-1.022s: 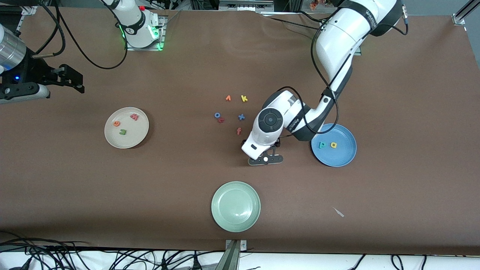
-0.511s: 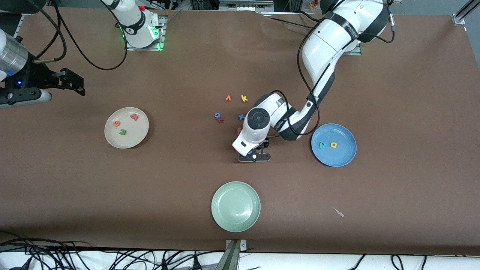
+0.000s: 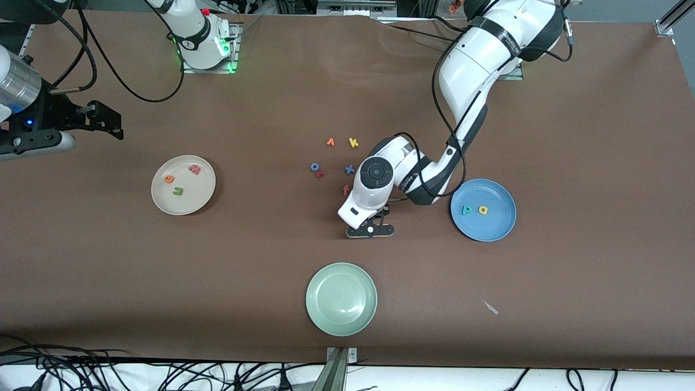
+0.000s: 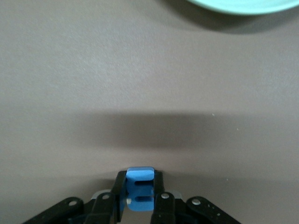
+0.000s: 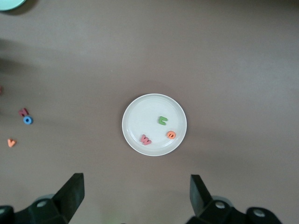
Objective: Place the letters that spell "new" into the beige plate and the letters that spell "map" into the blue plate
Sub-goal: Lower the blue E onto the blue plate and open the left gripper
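The right gripper (image 5: 135, 196) waits spread wide above the beige plate (image 3: 157, 198). The left gripper (image 4: 139, 200), low between the pale green plate (image 3: 341, 298) and blue plate (image 3: 497, 228), has just clamped on the blue m (image 4: 140, 189).

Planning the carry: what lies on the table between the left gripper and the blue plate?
Bare tabletop, in the front view; left gripper grips the blue m.
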